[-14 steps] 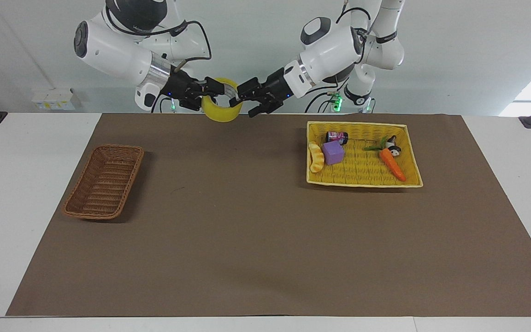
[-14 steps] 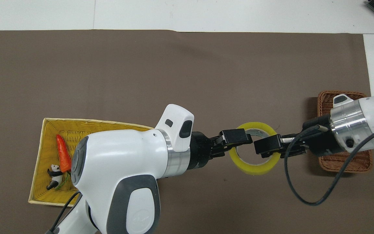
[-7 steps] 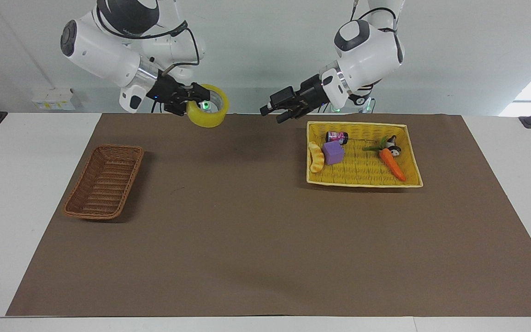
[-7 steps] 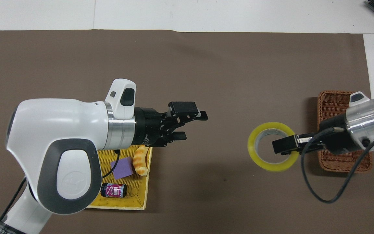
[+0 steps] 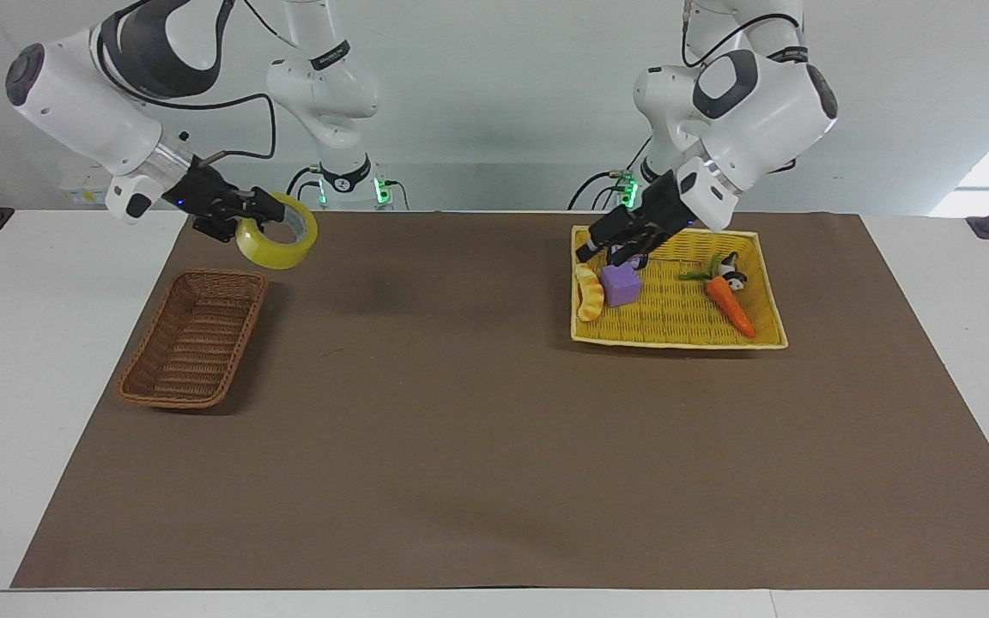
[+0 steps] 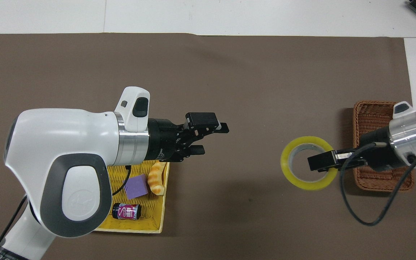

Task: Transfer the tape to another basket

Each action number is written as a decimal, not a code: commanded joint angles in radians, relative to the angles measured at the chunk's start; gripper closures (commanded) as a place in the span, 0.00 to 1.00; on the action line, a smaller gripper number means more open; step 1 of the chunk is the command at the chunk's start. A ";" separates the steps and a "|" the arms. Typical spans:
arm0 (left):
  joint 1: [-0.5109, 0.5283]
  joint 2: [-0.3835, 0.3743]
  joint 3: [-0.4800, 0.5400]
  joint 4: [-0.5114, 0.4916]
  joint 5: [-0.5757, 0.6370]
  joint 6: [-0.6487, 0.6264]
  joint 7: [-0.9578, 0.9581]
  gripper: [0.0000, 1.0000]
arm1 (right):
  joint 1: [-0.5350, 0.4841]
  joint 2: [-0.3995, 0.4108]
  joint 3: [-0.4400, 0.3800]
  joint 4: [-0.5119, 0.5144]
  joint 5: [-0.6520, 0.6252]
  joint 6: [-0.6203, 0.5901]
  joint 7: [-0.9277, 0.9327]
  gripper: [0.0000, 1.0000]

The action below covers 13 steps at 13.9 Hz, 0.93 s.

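Observation:
The yellow tape roll (image 5: 276,251) hangs in my right gripper (image 5: 251,215), which is shut on its wall with one finger inside the ring. It is up in the air over the mat, just off the robots' end of the small brown wicker basket (image 5: 194,339). In the overhead view the tape (image 6: 291,178) and right gripper (image 6: 323,161) show beside the brown basket (image 6: 370,112). My left gripper (image 5: 604,251) is open and empty over the yellow basket's corner; it also shows in the overhead view (image 6: 212,139).
The yellow woven basket (image 5: 675,342) toward the left arm's end holds a purple cube (image 5: 621,285), a carrot (image 5: 731,305), a bread piece (image 5: 588,292), a panda figure (image 5: 733,275) and a small can (image 6: 126,211). A brown mat (image 5: 460,412) covers the table.
My left gripper let go of the tape and drew back over the yellow basket. My right gripper carried the tape toward the brown basket.

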 commanded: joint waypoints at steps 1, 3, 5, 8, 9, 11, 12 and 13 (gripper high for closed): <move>0.106 0.009 -0.012 0.033 0.150 -0.053 0.003 0.00 | -0.082 0.093 0.013 0.022 -0.029 0.074 -0.139 1.00; 0.149 0.009 -0.012 0.059 0.262 -0.080 0.038 0.00 | -0.102 0.138 0.013 0.027 -0.056 0.140 -0.174 1.00; 0.165 0.007 -0.011 0.087 0.350 -0.102 0.154 0.00 | -0.119 0.182 0.010 0.031 -0.075 0.172 -0.202 1.00; 0.188 0.009 -0.012 0.146 0.517 -0.178 0.346 0.00 | -0.149 0.256 0.009 0.049 -0.078 0.254 -0.298 1.00; 0.186 0.009 -0.012 0.159 0.560 -0.204 0.404 0.00 | -0.151 0.268 0.007 0.054 -0.085 0.262 -0.317 1.00; 0.188 0.016 -0.012 0.212 0.618 -0.279 0.440 0.00 | -0.157 0.288 0.007 0.053 -0.099 0.291 -0.340 1.00; 0.183 0.048 -0.012 0.270 0.658 -0.359 0.443 0.00 | -0.169 0.302 0.007 0.051 -0.101 0.312 -0.373 1.00; 0.180 0.094 -0.014 0.357 0.672 -0.445 0.444 0.00 | -0.177 0.317 0.007 0.051 -0.099 0.321 -0.401 1.00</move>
